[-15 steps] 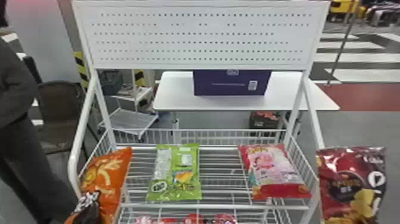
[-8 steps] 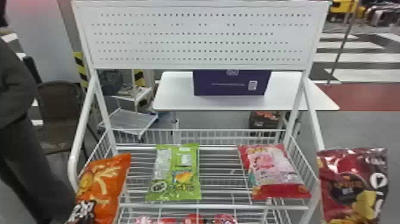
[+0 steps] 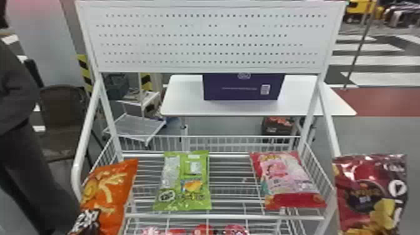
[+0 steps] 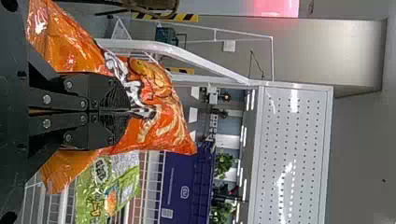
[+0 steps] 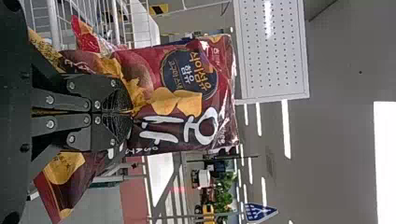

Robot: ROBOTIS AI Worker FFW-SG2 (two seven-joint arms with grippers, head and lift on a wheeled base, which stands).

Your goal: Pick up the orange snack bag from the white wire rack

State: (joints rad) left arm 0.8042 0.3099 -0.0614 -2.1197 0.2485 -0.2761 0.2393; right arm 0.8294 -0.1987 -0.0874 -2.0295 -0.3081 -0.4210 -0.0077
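The orange snack bag [image 3: 107, 190] is at the lower left of the head view, upright and slightly tilted, in front of the left post of the white wire rack [image 3: 225, 216]. In the left wrist view my left gripper [image 4: 128, 111] is shut on the middle of the orange bag [image 4: 161, 109], whose ends stick out on both sides of it. My right gripper [image 5: 130, 112] is shut on a dark red chip bag [image 5: 173, 93], which hangs at the right of the rack in the head view.
A green bag [image 3: 184, 181] and a pink-red bag [image 3: 286, 179] lie on the rack's upper shelf, with several red packs [image 3: 203, 230] below. A perforated white panel [image 3: 212, 37] tops the rack. Behind stands a white table [image 3: 187, 104] with a purple box [image 3: 243, 90].
The orange bag has shifted slightly and turned more upright, its front facing the head camera more. The dark red bag has barely moved. Both shelf bags stayed in place.
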